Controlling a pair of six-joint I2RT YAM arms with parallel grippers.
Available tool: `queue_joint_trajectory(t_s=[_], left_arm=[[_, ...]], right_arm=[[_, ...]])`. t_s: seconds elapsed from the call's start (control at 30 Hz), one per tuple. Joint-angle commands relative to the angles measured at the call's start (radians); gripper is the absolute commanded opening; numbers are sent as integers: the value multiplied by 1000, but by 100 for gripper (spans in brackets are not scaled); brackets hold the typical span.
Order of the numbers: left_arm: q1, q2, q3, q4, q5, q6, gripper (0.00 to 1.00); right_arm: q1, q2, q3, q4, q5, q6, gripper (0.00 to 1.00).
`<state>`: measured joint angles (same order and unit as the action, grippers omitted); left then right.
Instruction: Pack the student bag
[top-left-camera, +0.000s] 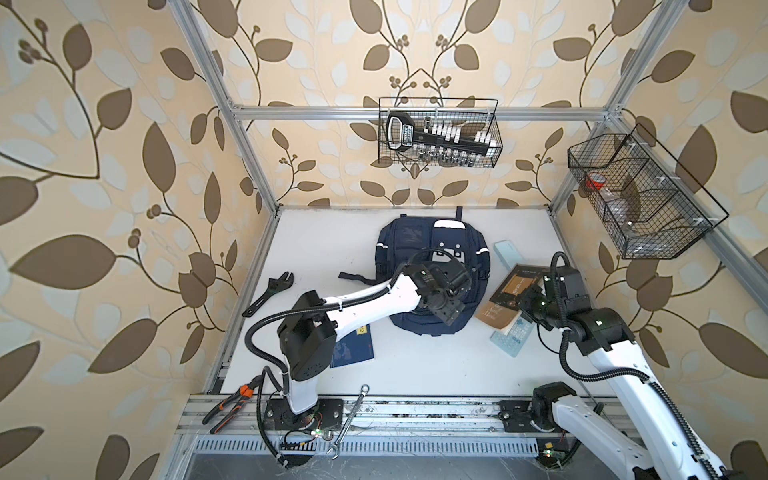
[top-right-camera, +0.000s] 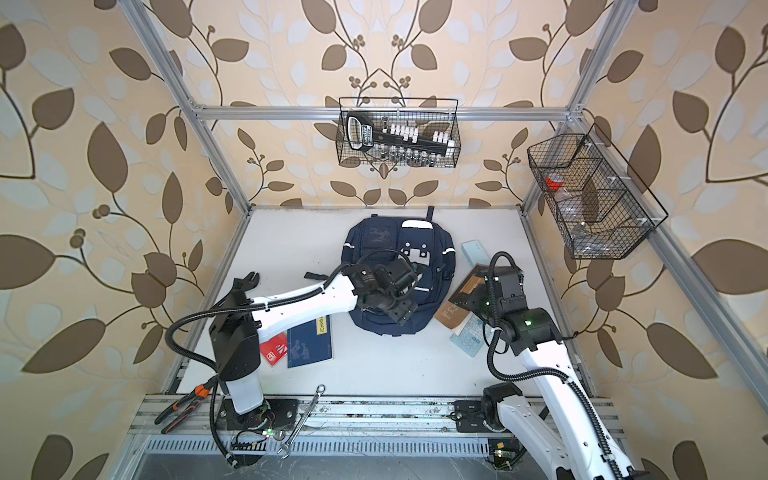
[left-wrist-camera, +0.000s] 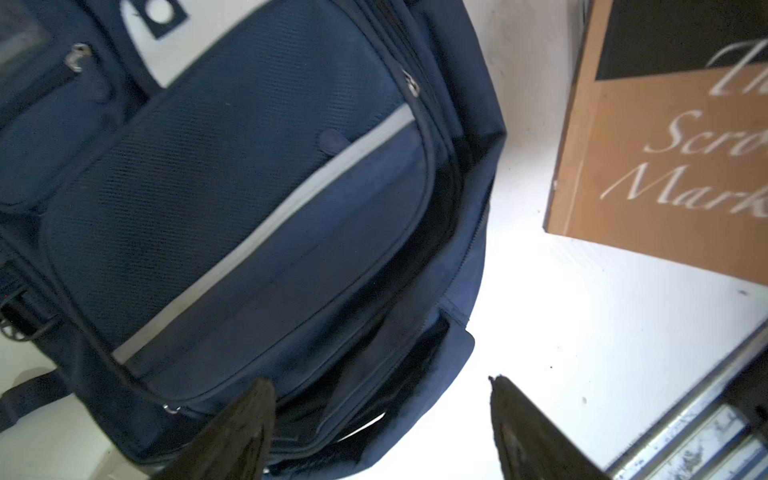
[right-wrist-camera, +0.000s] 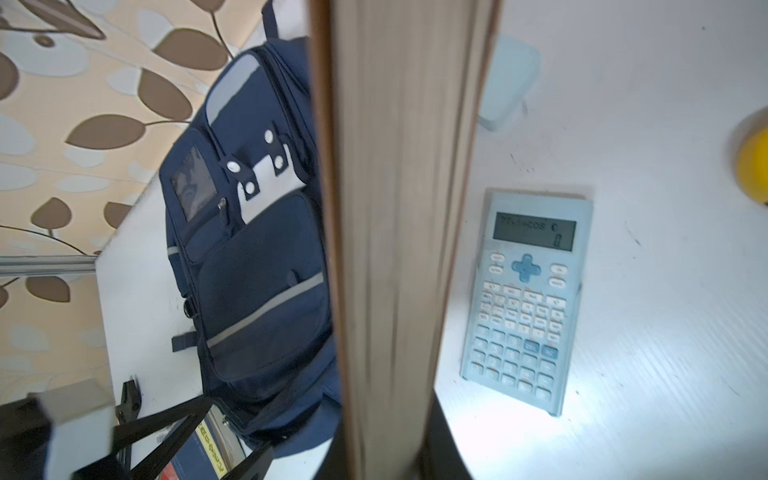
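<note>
The navy student bag (top-left-camera: 415, 249) (top-right-camera: 374, 245) lies flat at the middle of the white table, front pockets up. My left gripper (top-left-camera: 446, 309) (top-right-camera: 399, 309) hovers over the bag's near right corner. In the left wrist view it (left-wrist-camera: 380, 384) stands open, empty, above a gaping dark zip opening on the bag (left-wrist-camera: 249, 187). My right gripper (top-left-camera: 521, 301) (right-wrist-camera: 386, 449) is shut on a brown book (top-left-camera: 505, 291) (right-wrist-camera: 399, 208), which it holds on edge just right of the bag (right-wrist-camera: 249, 270). The book (left-wrist-camera: 665, 166) also shows in the left wrist view.
A light-blue calculator (top-left-camera: 513, 336) (right-wrist-camera: 528, 299) lies under the book, and a pale blue box (top-left-camera: 509, 251) lies beyond it. A blue notebook (top-right-camera: 309, 343) and a red item (top-right-camera: 275, 351) lie near left. An adjustable wrench (top-left-camera: 270, 293), pliers (top-left-camera: 232, 401) and a spanner (top-left-camera: 349, 419) lie around the left arm's base.
</note>
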<state>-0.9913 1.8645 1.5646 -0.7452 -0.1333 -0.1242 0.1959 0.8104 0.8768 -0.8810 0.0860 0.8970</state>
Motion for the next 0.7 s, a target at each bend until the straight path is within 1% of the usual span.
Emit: queue_joint_trajectory(t_s=[0.0, 0.1, 0.2, 0.23, 0.3, 0.33, 0.43, 0.53, 0.67], left_arm=[[28, 28, 75, -52, -81, 78, 81], [28, 56, 76, -39, -63, 83, 79], [28, 95, 78, -28, -60, 74, 74], [28, 110, 83, -26, -60, 71, 71], [28, 129, 97, -25, -33, 64, 59], [28, 134, 106, -27, -10, 61, 56], [28, 127, 122, -48, 34, 39, 55], [28, 79, 90, -40, 66, 24, 55], [28, 43, 41, -34, 126, 36, 64]], right_arm=[[-3, -34, 9, -43, -53, -28, 0], [-3, -49, 3, -56, -91, -33, 0], [-3, -71, -14, -51, -147, -34, 0], [-3, -81, -23, -46, -162, -32, 0], [-3, -99, -34, -45, -172, -26, 0], [-3, -105, -35, -48, -177, -26, 0], [-3, -104, -29, -61, -172, -34, 0], [-3, -99, -1, -86, -138, -44, 0], [-3, -87, 22, -108, -122, -60, 0]])
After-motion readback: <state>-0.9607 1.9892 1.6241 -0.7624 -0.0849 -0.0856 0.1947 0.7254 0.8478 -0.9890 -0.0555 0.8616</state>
